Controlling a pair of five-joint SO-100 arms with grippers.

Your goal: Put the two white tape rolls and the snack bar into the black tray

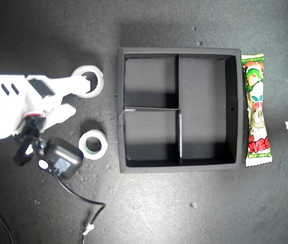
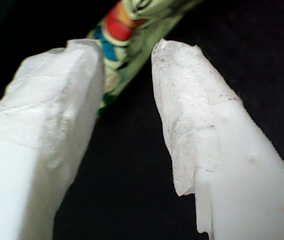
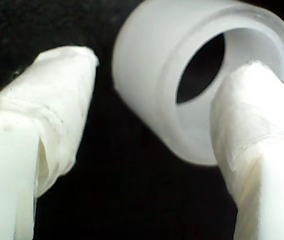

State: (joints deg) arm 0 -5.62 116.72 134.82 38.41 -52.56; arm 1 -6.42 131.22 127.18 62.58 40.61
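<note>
Your second gripper, jaws wide, one finger inside wide white tape roll; first gripper gapes, empty, nr glossy green snack bar.
Risk: thin one-wall pinch, roll cld tilt & slip before matte black tray.

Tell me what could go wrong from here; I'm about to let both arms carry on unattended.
1. My second gripper is open, with one finger in the tape roll's hole and the other outside. As it closes, the roll could tip or squirt free.
2. The snack bar lies tight against the tray's outer wall, so my first gripper, open near its end, may get little finger room on that side.
3. The second roll sits close to my second arm; a swing could knock it.
</note>
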